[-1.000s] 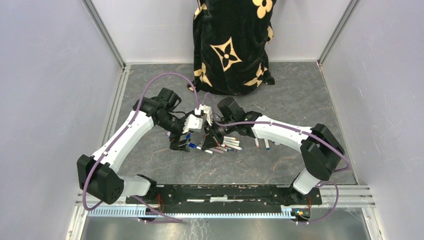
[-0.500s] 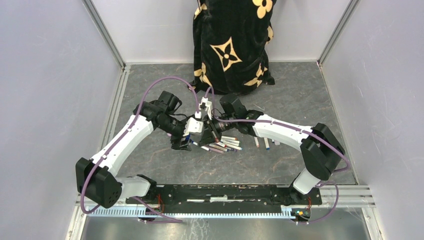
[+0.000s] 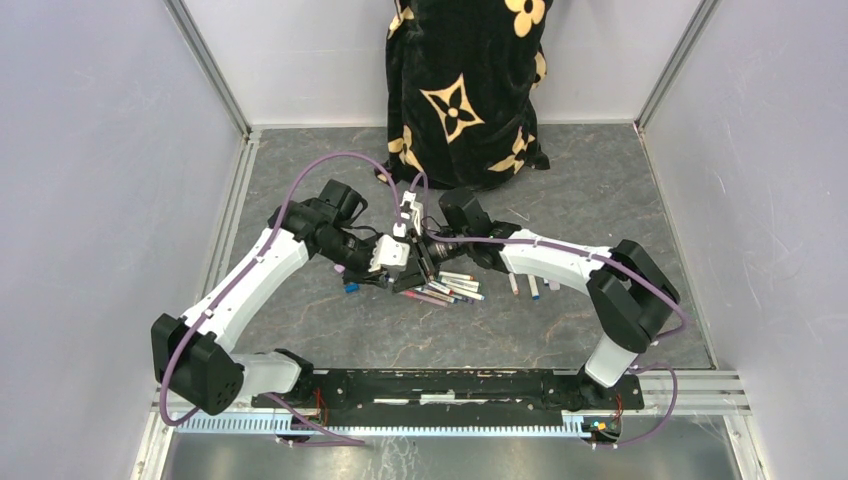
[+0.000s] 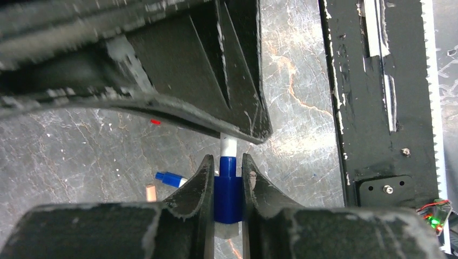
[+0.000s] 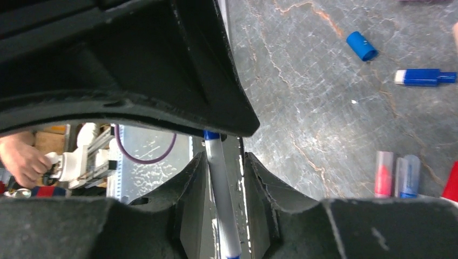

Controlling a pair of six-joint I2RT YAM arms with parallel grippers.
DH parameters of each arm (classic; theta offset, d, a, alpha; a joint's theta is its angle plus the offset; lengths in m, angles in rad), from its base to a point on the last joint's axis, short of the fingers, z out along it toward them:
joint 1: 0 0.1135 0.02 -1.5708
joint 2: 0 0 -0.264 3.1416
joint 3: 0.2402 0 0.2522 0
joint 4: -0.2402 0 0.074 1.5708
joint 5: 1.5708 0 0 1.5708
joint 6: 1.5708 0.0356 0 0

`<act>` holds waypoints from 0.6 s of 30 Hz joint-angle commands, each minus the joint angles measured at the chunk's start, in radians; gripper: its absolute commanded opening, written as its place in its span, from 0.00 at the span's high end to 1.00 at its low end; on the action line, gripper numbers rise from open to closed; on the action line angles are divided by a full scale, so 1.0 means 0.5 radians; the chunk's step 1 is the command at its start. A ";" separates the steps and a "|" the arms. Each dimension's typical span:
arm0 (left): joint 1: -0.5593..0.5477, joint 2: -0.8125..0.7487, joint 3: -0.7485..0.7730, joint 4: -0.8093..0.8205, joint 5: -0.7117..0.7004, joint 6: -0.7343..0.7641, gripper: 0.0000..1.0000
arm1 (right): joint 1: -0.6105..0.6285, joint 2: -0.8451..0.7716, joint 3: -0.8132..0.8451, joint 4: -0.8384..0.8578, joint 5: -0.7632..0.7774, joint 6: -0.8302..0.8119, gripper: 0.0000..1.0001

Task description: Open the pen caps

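Note:
In the left wrist view my left gripper [image 4: 227,178] is shut on the blue cap [image 4: 228,197] of a white pen [image 4: 229,145], held above the table. The barrel runs on into my right gripper [image 5: 222,181], whose jaws stand open around the white pen barrel [image 5: 221,189] with a gap on one side. In the top view the left gripper [image 3: 392,262] and the right gripper [image 3: 416,260] meet tip to tip at the table's middle. Several pens [image 3: 447,290] lie just right of them. Loose caps lie about: a blue one [image 3: 352,288], another blue one [image 5: 362,46], an orange one [image 4: 150,192].
A black bag with cream flowers [image 3: 465,90] stands at the back. Two more pens [image 3: 524,286] lie under the right forearm. A short blue piece with a white end [image 5: 424,77] lies on the grey table. The black base rail [image 3: 450,385] runs along the near edge.
My left gripper has closed on the blue cap. The right gripper, shut a second ago, has loosened round the barrel. Both wrists have shifted slightly.

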 commanded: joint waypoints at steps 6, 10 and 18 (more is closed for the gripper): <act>-0.087 0.022 0.104 0.012 -0.019 0.004 0.98 | 0.005 0.090 0.036 0.210 -0.107 0.173 0.93; -0.133 0.032 0.108 -0.032 -0.153 0.050 0.98 | -0.031 0.040 -0.002 0.091 -0.067 0.090 1.00; 0.002 0.050 0.192 -0.002 -0.635 0.134 0.98 | -0.177 -0.195 -0.347 -0.251 0.073 -0.182 1.00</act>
